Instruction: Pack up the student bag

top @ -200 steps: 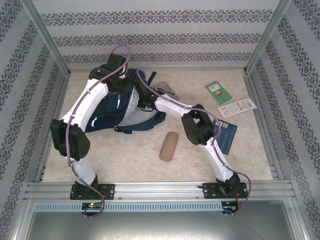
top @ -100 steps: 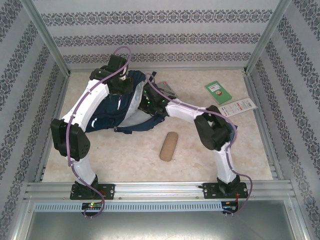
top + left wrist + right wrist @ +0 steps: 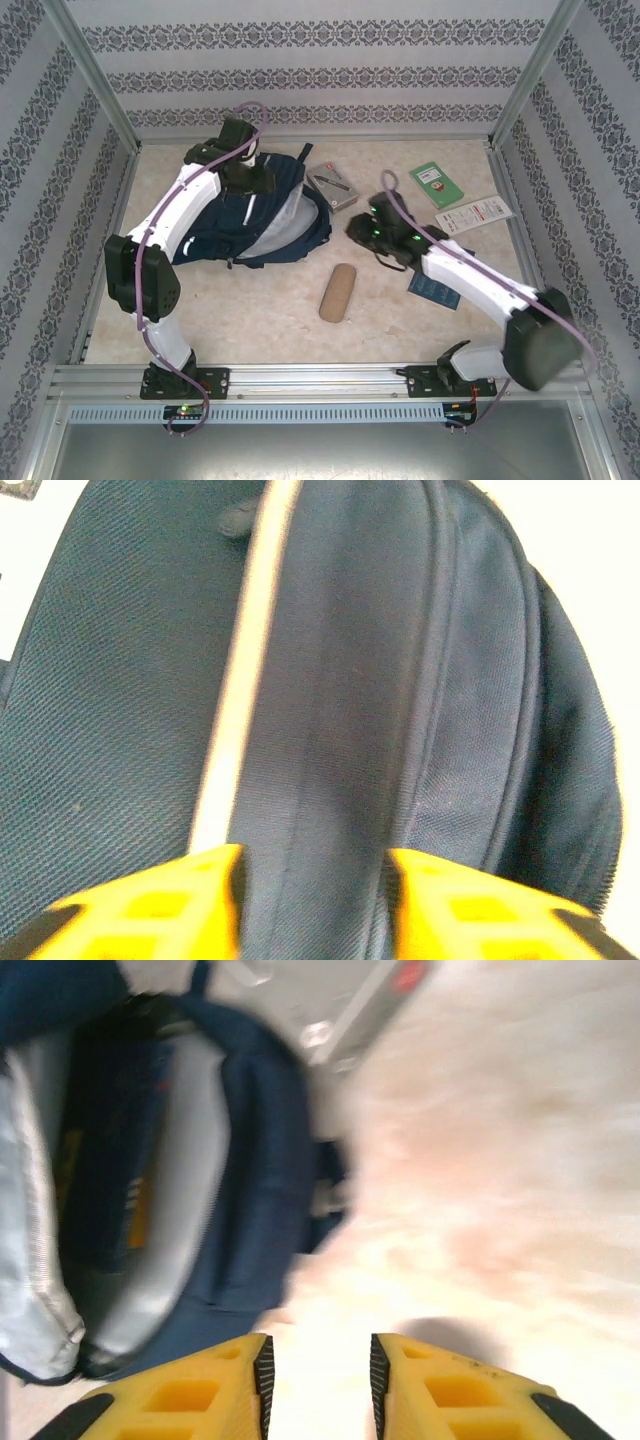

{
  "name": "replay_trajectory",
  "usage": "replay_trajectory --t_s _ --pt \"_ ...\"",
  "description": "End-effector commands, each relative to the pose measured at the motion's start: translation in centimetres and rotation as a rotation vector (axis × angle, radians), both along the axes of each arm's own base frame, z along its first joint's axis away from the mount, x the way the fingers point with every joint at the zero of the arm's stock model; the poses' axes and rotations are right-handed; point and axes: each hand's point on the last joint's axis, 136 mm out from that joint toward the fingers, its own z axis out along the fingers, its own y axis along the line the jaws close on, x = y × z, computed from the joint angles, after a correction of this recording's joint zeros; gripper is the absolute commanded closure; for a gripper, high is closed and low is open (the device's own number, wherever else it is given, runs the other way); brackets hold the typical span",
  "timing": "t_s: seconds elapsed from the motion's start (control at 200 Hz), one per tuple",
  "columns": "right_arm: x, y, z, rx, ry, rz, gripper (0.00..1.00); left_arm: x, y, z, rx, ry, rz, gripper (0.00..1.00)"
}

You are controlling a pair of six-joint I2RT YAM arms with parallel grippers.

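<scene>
The bag point(image 3: 240, 225) lies open on the table point(image 3: 260, 310), left of centre. The left gripper point(image 3: 312, 880) hovers spread over its fabric. The right gripper point(image 3: 318, 1360), beside its mouth, is slightly parted and empty. A green book point(image 3: 437, 185), a leaflet point(image 3: 472, 215) and a pouch point(image 3: 337, 292) lie outside, so most of the packing looks still to do.

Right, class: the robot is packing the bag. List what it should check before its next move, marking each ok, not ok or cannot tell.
1. Bag mouth open, grey lining showing: ok.
2. Right tool empty, jaws apart: ok.
3. Right tool clear of the bag, over bare table: ok.
4. Left tool gripping the bag: not ok; jaws apart over the fabric.
5. Everything packed: not ok; pouch, green book and leaflet lie on the table.
6. Blue book free to grasp: not ok; the right arm crosses it.
</scene>
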Motion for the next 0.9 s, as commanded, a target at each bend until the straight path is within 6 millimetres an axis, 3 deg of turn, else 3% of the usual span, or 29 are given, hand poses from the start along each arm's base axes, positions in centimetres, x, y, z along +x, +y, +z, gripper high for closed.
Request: replay_trajectory --t_s 0.0,0.15,0.27,0.585,0.749,0.899 --pt "-3.2 -7.1 -2.8 -0.162 0.072 -0.117 0.64 -0.2 -1.7 1.6 -0.068 -0.049 -0.021 0.49" --pt "-6.2 -15.1 -4.7 -0.216 0.114 -0.316 0.55 -1.5 -5.5 1.6 -0.123 -0.048 -0.069 0.46" --pt "-7.8 -19.1 -6.4 -0.19 0.145 -0.441 0.47 -2.6 -9.3 0.6 -0.151 -0.033 -0.12 0.46" --pt "-6.8 -22.4 -9.9 -0.174 0.281 -0.483 0.46 -4.6 -17.9 -3.0 -0.182 0.036 -0.259 0.46" --pt "-6.2 -24.4 -10.7 -0.2 0.323 -0.533 0.37 -5.5 -20.4 -5.5 -0.18 0.082 -0.298 0.46" --pt "-5.2 -24.1 -11.9 -0.127 0.344 -0.492 0.34 -6.3 -22.4 -6.8 -0.185 0.114 -0.336 0.47"
